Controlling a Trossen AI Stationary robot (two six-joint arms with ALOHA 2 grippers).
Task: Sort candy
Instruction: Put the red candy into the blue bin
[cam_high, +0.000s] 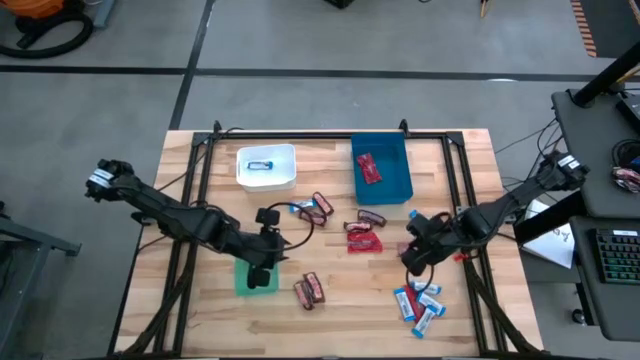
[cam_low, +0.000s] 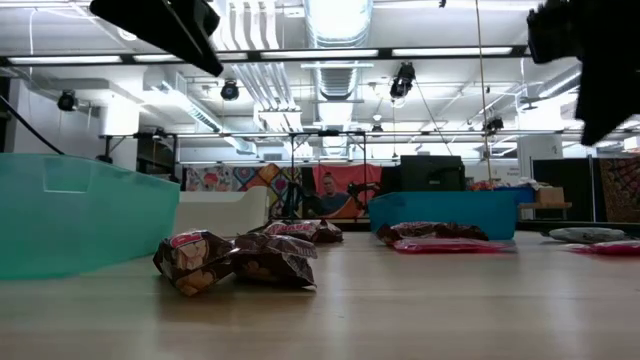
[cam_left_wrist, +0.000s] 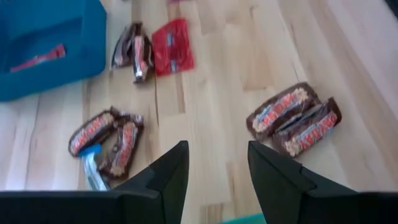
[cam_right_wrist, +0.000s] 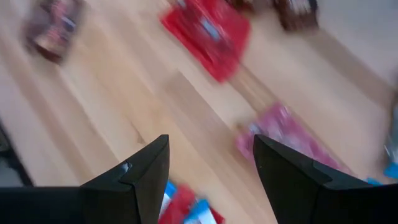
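Left pincer: over the green bin at the near left of the wooden surface; fingers apart, nothing between them
Green bin: mostly hidden under the left pincer; in the low view its translucent wall fills the left side
White bin: far left of the surface, one blue-and-white bar lying inside
Brown bars by the green bin: a pair side by side on the wood, just right of the green bin; close up in the left wrist view
Brown bars in the middle: a small cluster with a blue-and-white bar touching its left end
Blue bin: far centre-right, one red packet lying inside
Red packets on the wood: just in front of the blue bin, with a dark brown bar beside them
Right pincer: hovering above the surface right of the red packets; fingers wide apart, empty
Blue-and-white bars: a loose heap near the front right, close to the right pincer, with some red mixed in
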